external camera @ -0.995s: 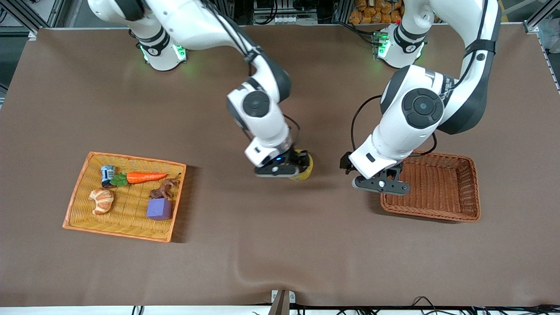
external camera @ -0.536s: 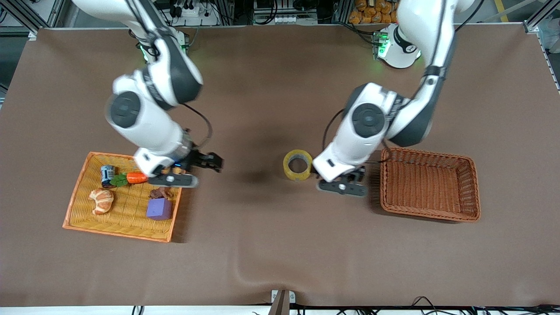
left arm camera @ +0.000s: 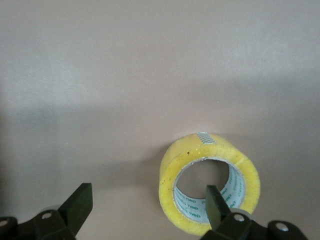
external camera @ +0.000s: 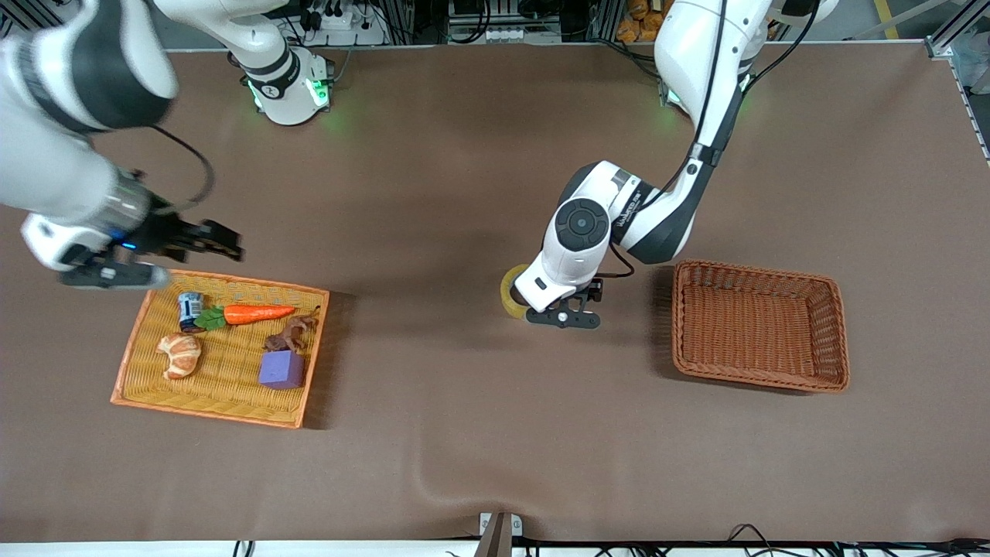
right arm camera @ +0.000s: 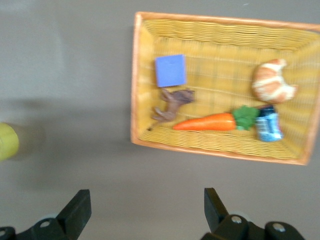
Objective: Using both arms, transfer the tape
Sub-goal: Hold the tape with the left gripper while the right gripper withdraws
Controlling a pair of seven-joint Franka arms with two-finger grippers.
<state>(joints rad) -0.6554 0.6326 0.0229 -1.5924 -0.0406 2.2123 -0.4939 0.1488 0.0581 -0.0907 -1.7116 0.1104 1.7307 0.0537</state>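
Note:
The tape point(external camera: 510, 290), a yellowish ring, lies flat on the brown table between the two baskets, mostly covered by the left arm's hand. My left gripper point(external camera: 558, 298) is open and low over it. In the left wrist view the left gripper point(left arm camera: 148, 200) has one finger over the hole of the tape point(left arm camera: 210, 192) and the other well outside the ring. My right gripper point(external camera: 220, 241) is open and empty, up in the air over the table beside the orange tray's edge. The right wrist view shows the right gripper point(right arm camera: 146, 200) open, with the tape point(right arm camera: 7, 141) small at the picture's edge.
An orange wicker tray point(external camera: 205, 412) at the right arm's end holds a croissant point(external camera: 180, 354), a carrot point(external camera: 255, 313), a small can point(external camera: 190, 308), a purple cube point(external camera: 281, 369) and a brown figure point(external camera: 290, 334). A brown wicker basket point(external camera: 758, 383) stands at the left arm's end.
The right gripper let go of the tape on the table and swung back to the orange tray's end. The left gripper moved from the brown basket to over the tape.

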